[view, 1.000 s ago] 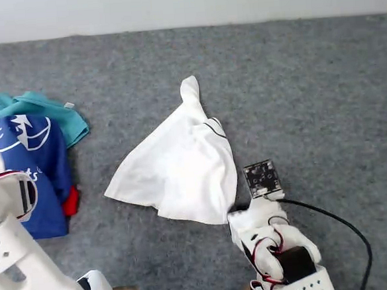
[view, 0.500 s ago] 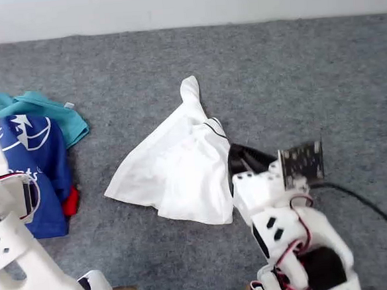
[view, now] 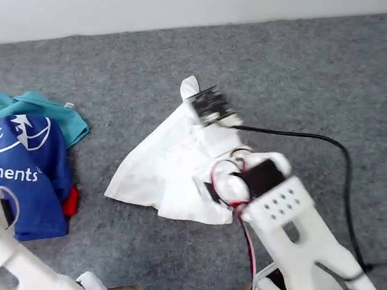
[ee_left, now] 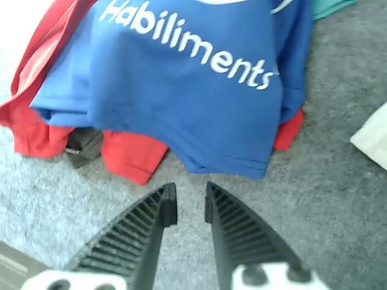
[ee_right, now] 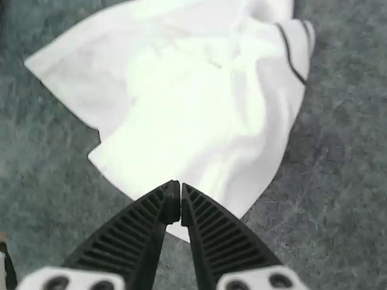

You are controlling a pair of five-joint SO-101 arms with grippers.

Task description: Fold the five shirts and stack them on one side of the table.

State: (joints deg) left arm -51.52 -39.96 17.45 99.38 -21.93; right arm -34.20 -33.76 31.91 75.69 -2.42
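A crumpled white shirt (view: pixel 156 174) lies mid-table on the grey carpet. My right arm (view: pixel 262 180) stretches over its right half. In the right wrist view my right gripper (ee_right: pixel 180 202) is shut, empty, and hovers just above the near hem of the white shirt (ee_right: pixel 199 90). At the table's left a blue shirt (view: pixel 22 170) with white print tops a pile, with a teal shirt (view: pixel 52 112) and a red shirt (view: pixel 69 203) under it. My left gripper (ee_left: pixel 188 205) is narrowly open over bare carpet, just short of the blue shirt (ee_left: pixel 181 90) and red shirt (ee_left: pixel 130 157).
A black cable (view: pixel 341 168) loops from the right arm across the carpet on the right. The left arm's white body (view: pixel 17 277) fills the near left corner. A small dark piece (ee_left: pixel 84 148) pokes out of the pile. A pale wall borders the far edge.
My right arm swung from beside the white shirt's near right edge to above the shirt. The left arm drew back toward the near left corner, uncovering more of the blue shirt.
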